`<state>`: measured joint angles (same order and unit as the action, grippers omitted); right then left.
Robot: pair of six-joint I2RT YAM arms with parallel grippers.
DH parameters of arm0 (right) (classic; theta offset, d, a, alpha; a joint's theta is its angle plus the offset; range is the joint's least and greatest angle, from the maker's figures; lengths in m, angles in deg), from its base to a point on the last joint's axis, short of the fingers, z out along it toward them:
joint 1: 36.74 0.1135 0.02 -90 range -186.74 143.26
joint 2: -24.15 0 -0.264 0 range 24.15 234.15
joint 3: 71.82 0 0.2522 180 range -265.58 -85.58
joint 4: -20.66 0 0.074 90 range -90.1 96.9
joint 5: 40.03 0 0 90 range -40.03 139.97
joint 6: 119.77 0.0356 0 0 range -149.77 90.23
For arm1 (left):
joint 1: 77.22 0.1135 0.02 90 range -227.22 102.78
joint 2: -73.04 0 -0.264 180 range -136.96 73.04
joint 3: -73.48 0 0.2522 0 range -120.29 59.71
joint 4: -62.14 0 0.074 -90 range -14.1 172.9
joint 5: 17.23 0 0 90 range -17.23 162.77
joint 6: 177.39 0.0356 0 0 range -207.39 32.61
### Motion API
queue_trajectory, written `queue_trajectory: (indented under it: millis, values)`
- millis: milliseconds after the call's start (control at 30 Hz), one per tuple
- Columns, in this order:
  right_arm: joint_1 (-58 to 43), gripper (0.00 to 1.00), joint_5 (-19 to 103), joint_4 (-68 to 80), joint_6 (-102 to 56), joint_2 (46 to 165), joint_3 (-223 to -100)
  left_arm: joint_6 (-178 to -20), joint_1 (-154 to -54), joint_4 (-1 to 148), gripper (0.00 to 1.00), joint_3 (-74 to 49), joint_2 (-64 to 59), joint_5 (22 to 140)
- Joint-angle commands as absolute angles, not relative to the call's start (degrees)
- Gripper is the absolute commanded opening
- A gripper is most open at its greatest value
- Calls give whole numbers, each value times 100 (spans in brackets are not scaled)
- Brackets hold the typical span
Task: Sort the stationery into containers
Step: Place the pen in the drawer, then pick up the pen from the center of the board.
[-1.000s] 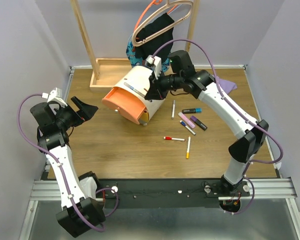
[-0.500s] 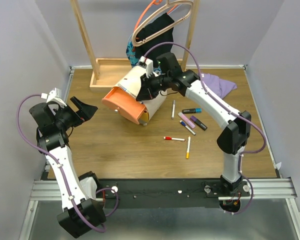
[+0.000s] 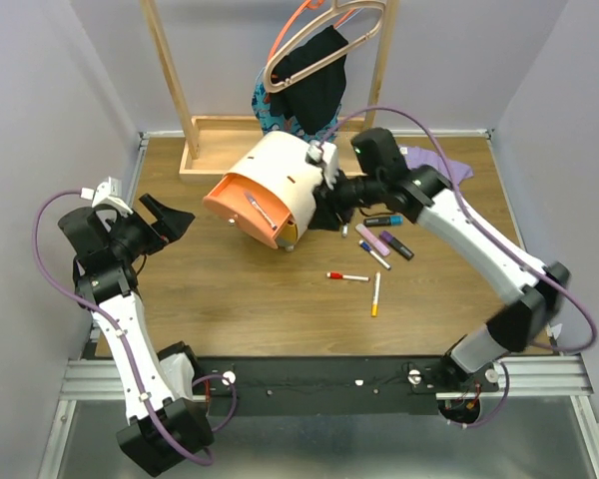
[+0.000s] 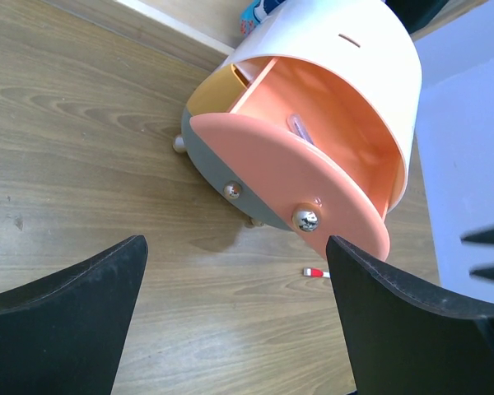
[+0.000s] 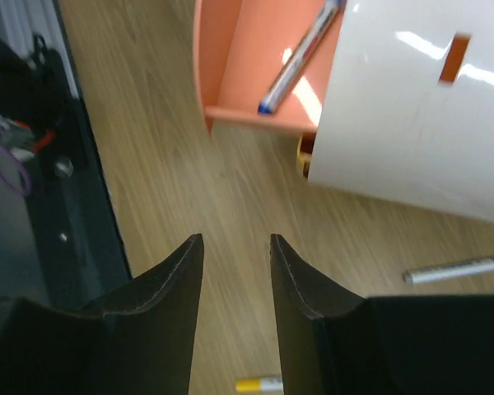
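Several loose pens (image 3: 372, 239) lie on the surface (image 3: 230, 299). The red-capped pen (image 3: 347, 276) lies crosswise, nearward of the right claw (image 5: 236, 240), which is narrowly parted and empty beside the orange drawer (image 3: 242, 215) holding a blue-tipped pen (image 5: 300, 58). The left claw (image 3: 170, 217) gapes wide, farther off.

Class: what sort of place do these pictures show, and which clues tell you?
Probably a robotics lab test cell: two white robot arms bolted to a metal rail, plain grey walls enclosing a small wooden tabletop.
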<state>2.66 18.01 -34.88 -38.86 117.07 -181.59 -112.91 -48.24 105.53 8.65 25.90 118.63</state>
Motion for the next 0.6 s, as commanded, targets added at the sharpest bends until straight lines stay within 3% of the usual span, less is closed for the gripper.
queue_trajectory:
  millis: [0, 233, 567]
  values:
    - [290, 46, 2508, -3855, -6296, 10511, -16107, -11367, -4786, 10438, 99, 953, 2689, 11864]
    - [290, 45, 3063, -3257, -7583, 10175, -14493, -11174, -4777, 10631, 99, 953, 2725, 11847]
    - [290, 44, 3274, -2580, -7890, 10904, -14236, -10892, -4690, 11009, 99, 953, 2821, 11715]
